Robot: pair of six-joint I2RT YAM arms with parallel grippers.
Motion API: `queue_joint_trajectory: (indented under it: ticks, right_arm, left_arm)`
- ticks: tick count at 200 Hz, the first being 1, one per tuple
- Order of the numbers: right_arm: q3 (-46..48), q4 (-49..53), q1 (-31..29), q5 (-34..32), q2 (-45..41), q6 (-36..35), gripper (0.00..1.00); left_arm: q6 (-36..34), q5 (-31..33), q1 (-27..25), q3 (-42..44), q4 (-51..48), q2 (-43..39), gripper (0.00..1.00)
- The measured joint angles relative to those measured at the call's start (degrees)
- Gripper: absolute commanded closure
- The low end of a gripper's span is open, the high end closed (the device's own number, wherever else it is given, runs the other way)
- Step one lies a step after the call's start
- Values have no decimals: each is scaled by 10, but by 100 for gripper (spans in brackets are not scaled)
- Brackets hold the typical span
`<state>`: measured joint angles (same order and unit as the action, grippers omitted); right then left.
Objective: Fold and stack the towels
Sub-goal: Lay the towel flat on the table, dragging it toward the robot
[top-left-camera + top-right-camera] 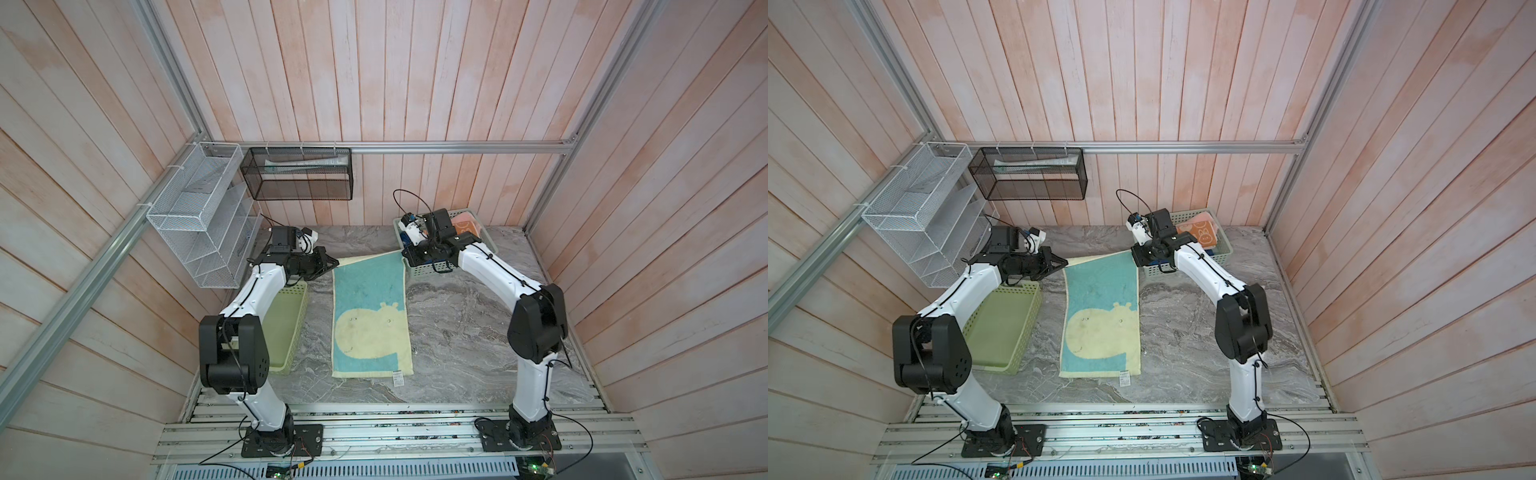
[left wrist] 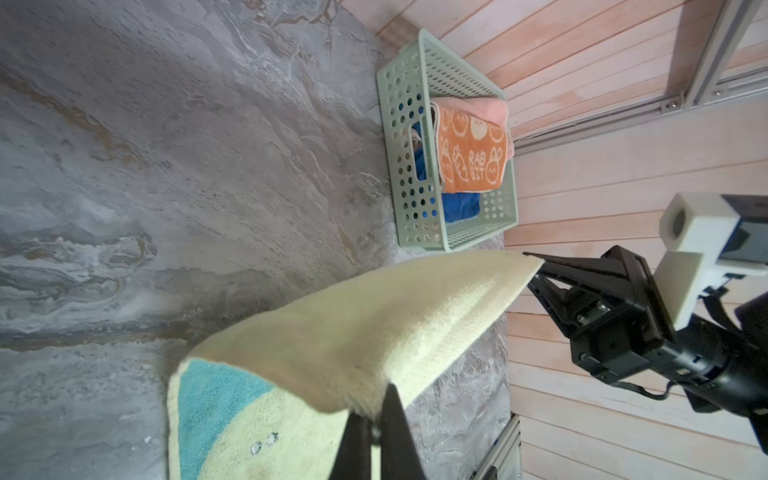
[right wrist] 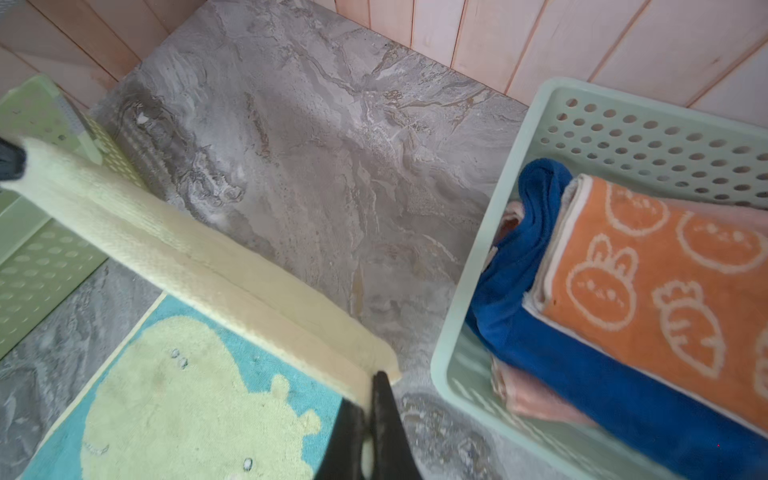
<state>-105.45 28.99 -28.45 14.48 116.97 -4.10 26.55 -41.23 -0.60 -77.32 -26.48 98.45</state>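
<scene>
Teal-and-cream towel (image 1: pixel 370 320) lies lengthwise on the middle of the marble tabletop (image 1: pixel 457 332). Its near end is flat, and its far edge is lifted and stretched taut between the two arms. The left gripper (image 1: pixel 336 263) is clamped on the far left corner and the right gripper (image 3: pixel 371 397) on the far right corner. How deep either pinch bites is hard to tell; only the cream hem seems caught.

That is the main risk. A thin hold may slip as the edge is carried toward the near end, dropping one corner and skewing the fold. Uneven travel of the arms would twist the towel likewise, and the near end may slide on the smooth top.

The right arm works just beside the far right basket (image 2: pixel 411 178), which holds the orange towel (image 3: pixel 644 274), blue towel (image 3: pixel 536 291) and pink towel (image 3: pixel 532 401). A wide swing could knock it.
</scene>
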Motion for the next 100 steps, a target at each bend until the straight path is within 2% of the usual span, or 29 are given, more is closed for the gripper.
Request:
queue_joint_trajectory:
  ticks: [18,39,71,100]
  right_arm:
    - [-21,8,0,0,22,-5,100]
    - [1,5,-7,-10,6,-7,100]
    - [145,-10,-41,-39,-88,0,100]
    - [292,-35,-72,-43,-176,46,100]
  left_arm:
    - [0,-2,3,5,22,5,100]
    - [-1,-5,3,32,45,-4,100]
    - [-4,-3,0,137,49,-58,100]
    - [-7,13,-24,249,37,-130,100]
